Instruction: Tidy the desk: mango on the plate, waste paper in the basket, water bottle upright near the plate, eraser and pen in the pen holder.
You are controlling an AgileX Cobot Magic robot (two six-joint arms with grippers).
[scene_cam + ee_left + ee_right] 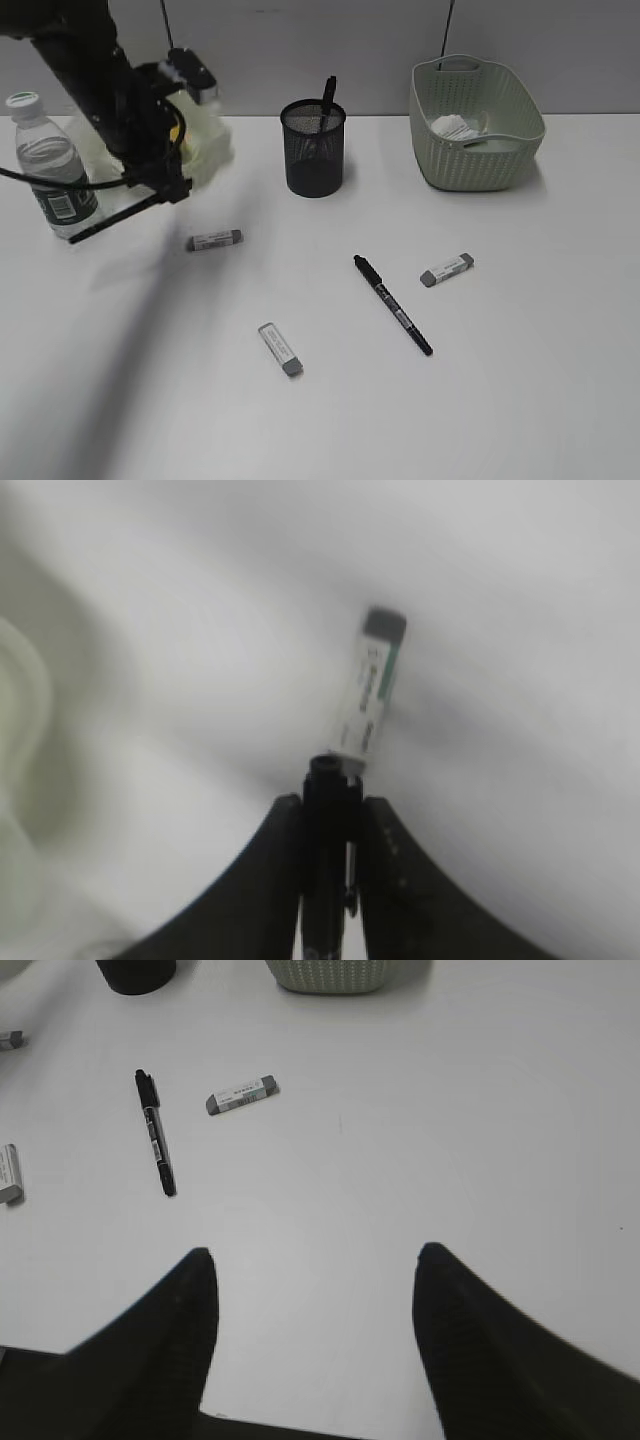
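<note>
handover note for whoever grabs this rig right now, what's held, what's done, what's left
Left gripper: shut on a black pen, raised near the plate.
Right gripper: open, empty, above bare desk.
Done: waste paper in the basket; water bottle upright by the plate; one pen in the pen holder.
Mango: hidden by the arm, unconfirmed.
Left: held pen, loose pen, three erasers.
</note>
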